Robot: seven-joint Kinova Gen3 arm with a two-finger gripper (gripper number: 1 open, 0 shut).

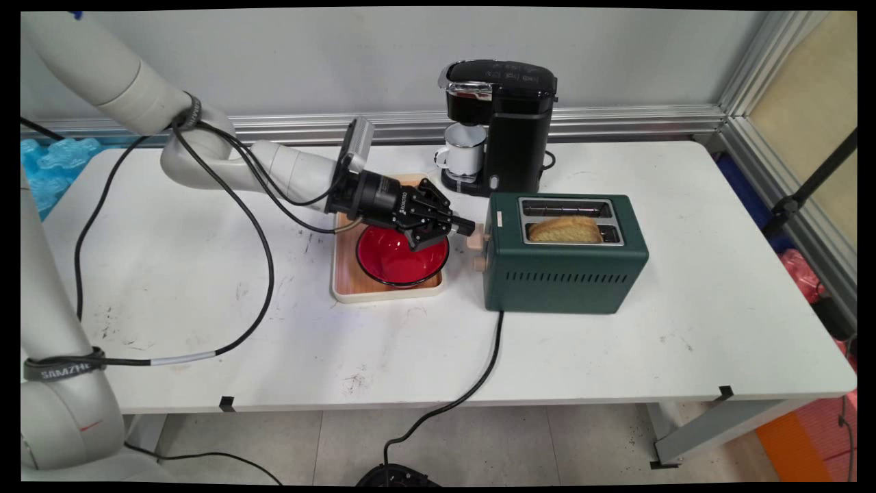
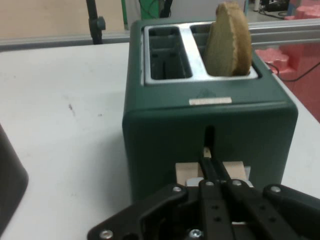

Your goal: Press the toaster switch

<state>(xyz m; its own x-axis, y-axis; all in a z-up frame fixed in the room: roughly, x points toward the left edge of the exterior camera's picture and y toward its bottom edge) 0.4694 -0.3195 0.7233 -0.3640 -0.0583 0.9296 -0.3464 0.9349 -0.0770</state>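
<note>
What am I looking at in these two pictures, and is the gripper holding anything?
A white robot arm reaches in from the left over a white table. The main view looks down from a fixed camera; the hand view rides on the arm's hand, looking along its black gripper.

On the table stand a green toaster with a bread slice in one slot, a black coffee maker with a white mug, and a red bowl on a wooden tray.

The gripper, fingers together, is at the toaster's lever; it holds nothing loose.
</note>
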